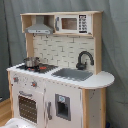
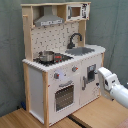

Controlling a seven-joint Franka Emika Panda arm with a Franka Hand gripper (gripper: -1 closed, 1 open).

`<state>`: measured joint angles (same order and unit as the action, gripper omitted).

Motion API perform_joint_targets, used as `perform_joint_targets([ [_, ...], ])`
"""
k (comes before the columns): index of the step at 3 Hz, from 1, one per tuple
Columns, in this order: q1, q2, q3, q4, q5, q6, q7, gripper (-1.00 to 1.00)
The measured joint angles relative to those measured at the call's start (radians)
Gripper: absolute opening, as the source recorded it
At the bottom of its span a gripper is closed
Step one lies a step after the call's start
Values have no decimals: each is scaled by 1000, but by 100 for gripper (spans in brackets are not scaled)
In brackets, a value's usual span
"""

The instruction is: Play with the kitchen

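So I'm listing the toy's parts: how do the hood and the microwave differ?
The hood is grey, sloped and sits over the stovetop; the microwave is a white box with a tan window, above the sink. Both sit in the kitchen's top shelf.

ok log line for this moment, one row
arm: low at second exterior view's right, beside kitchen front | contact: none seen | pot: on stovetop | oven door: shut | sink: empty

Arm cut off by the second exterior view's right edge; its gripper visible. Kitchen base cropped at the first exterior view's bottom edge.
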<state>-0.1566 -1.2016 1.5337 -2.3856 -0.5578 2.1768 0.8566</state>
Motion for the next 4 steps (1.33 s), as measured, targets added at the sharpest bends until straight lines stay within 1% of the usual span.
perform_joint_targets([
  [2, 41, -2, -79, -1, -30, -12, -197, 100],
  [3, 61, -4, -122, -2, -44, -14, -309, 100],
  [4, 78, -5, -163, -1, -61, -12, -439, 100],
])
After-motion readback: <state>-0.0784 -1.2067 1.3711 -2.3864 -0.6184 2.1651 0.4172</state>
